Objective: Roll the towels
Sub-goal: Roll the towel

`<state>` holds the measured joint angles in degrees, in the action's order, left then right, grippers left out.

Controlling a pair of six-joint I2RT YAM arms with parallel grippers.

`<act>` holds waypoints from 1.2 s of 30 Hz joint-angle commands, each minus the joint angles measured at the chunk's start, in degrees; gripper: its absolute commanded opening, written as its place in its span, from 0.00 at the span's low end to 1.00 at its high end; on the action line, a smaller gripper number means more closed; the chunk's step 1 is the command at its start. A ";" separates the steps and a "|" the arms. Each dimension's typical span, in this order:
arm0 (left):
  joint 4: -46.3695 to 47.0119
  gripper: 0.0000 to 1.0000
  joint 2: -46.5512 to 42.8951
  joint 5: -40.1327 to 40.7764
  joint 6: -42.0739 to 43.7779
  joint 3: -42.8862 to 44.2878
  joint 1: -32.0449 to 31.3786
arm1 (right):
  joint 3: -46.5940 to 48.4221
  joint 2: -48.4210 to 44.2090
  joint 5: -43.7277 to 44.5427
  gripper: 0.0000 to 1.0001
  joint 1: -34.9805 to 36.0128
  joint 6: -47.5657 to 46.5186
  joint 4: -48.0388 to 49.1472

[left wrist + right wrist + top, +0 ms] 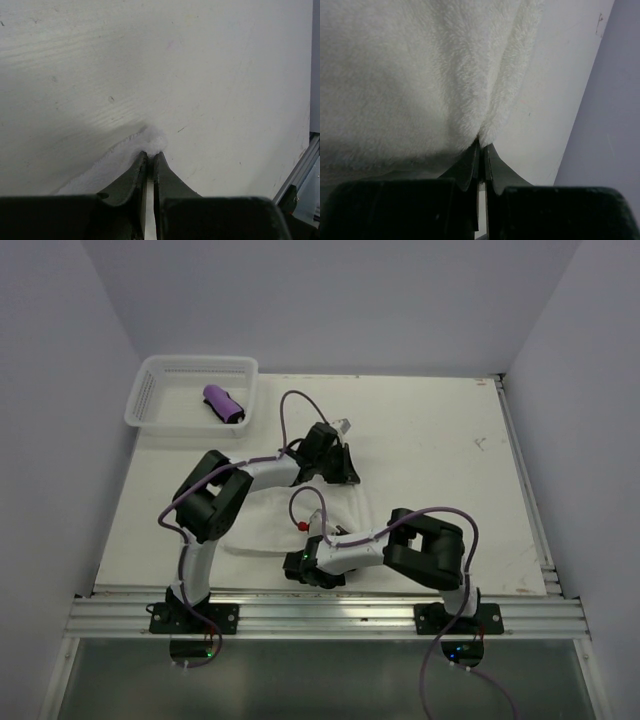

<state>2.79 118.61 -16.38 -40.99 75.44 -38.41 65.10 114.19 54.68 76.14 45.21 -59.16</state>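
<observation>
Towel, white and fluffy, is clamped at its edges — by left fingers and right fingers.

Pale lilac walls, white table

You are not getting any readable text, label, brand or number in these views. A small dark mark is showing on the table toward its far right, but it is too small to tell as writing.
</observation>
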 commanded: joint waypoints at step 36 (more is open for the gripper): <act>6.09 0.47 -15.41 13.15 8.21 -9.61 3.08 | 0.46 -6.01 -14.34 0.02 -0.90 -4.78 10.03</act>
<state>5.78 109.45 -2.79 -34.65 64.95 -35.38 63.81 105.30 39.46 75.48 39.13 -49.54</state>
